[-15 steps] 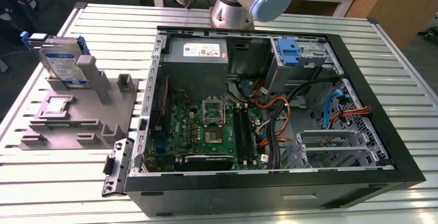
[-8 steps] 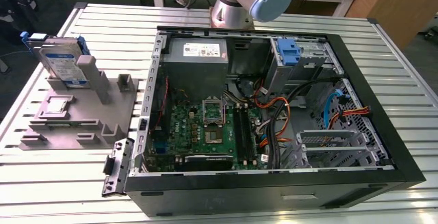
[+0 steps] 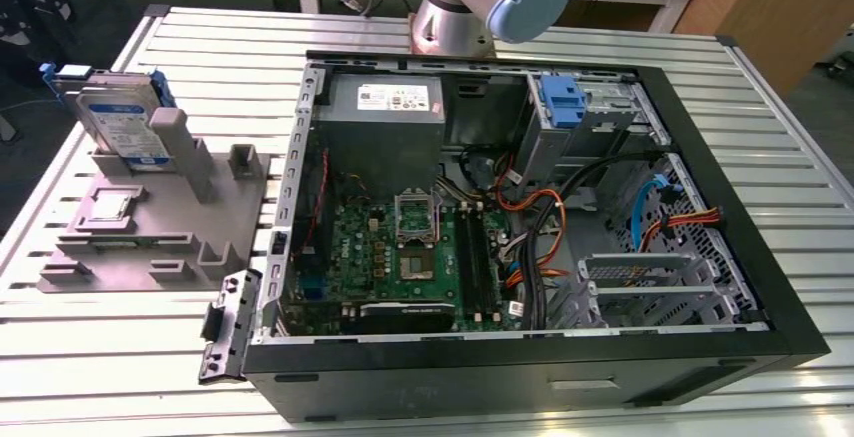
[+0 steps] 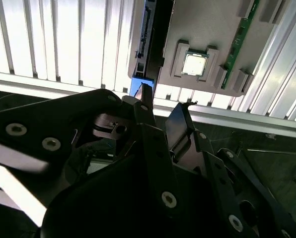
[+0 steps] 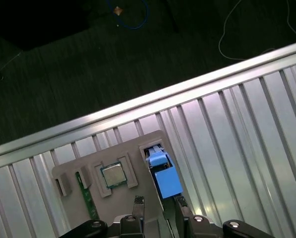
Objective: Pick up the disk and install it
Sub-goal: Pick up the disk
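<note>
Gripper [image 4: 162, 105] fingers [image 4: 148, 124] are spread and hold nothing, above the disk [image 5: 164, 174] standing on edge in the grey holder [image 3: 174, 242] beside the open computer case [image 3: 787, 342]; I think it should centre over the flat faces and descend straight

Robotics lab workbench: slatted aluminium table [image 3: 134, 377], opened desktop computer case [image 3: 534, 387], grey parts fixture [image 4: 207, 29] just ahead of the gripper [image 4: 163, 101] jaws.
</note>
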Controlling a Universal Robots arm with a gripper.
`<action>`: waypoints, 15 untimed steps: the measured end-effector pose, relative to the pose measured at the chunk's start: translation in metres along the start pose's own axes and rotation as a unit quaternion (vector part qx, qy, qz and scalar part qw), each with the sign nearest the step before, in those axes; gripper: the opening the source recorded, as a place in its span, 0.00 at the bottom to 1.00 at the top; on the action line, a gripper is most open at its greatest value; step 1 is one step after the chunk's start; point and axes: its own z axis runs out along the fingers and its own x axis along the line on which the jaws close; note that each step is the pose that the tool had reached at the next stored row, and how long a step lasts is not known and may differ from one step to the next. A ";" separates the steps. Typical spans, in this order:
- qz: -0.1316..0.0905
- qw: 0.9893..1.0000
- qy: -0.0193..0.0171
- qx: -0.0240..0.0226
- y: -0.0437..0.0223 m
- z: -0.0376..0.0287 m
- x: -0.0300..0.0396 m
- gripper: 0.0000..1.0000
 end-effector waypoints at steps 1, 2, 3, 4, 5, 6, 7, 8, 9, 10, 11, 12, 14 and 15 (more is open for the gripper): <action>0.000 1.000 0.000 0.000 0.0000 0.0000 0.0000 0.38; -0.001 1.000 0.000 0.000 0.0000 0.0000 0.0000 0.38; -0.001 1.000 0.000 0.000 0.0000 0.0000 0.0000 0.38; -0.001 1.000 0.000 0.000 0.0000 0.0000 0.0000 0.38; -0.002 1.000 0.000 0.000 0.0000 0.0000 0.0000 0.38; -0.002 1.000 0.000 0.000 0.0000 0.0000 0.0000 0.38; -0.003 1.000 0.000 0.000 0.0000 0.0000 0.0000 0.38; -0.003 1.000 0.000 0.000 0.0000 0.0000 0.0000 0.38; -0.003 1.000 0.000 0.000 0.0000 0.0000 0.0000 0.38; -0.004 1.000 0.000 0.000 0.0000 0.0000 0.0000 0.38; -0.004 1.000 0.000 0.000 0.0000 0.0000 0.0000 0.38; -0.004 1.000 0.000 0.000 0.0000 0.0000 0.0000 0.38; -0.005 1.000 0.000 0.000 0.0000 0.0000 0.0000 0.38; -0.005 1.000 0.000 0.000 0.0000 0.0001 0.0000 0.38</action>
